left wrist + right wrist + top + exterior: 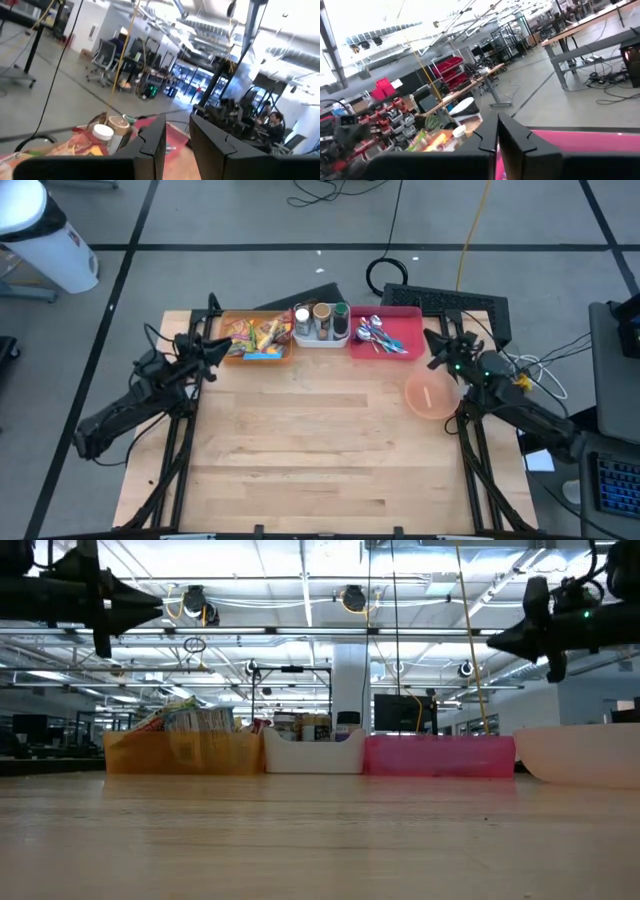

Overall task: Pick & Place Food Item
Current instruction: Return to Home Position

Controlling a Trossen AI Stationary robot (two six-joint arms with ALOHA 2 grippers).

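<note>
An orange bin (262, 358) at the table's far edge holds several colourful food packets (255, 335). A pale pink bowl (432, 396) rests on its base at the table's right. My left gripper (224, 346) hovers raised beside the orange bin's left end, open, with a narrow gap (177, 145) and nothing in it. My right gripper (433, 350) hovers raised over the table's far right, above the bowl's far rim, shut and empty (497, 135). In the low view both grippers (150, 608) (497, 640) hang well above the tabletop.
A white bin with jars (320, 325) and a pink bin with spoons (385, 332) stand in a row right of the orange bin. A black panel (450, 302) lies behind the table. The near part of the wooden tabletop (320, 460) is bare.
</note>
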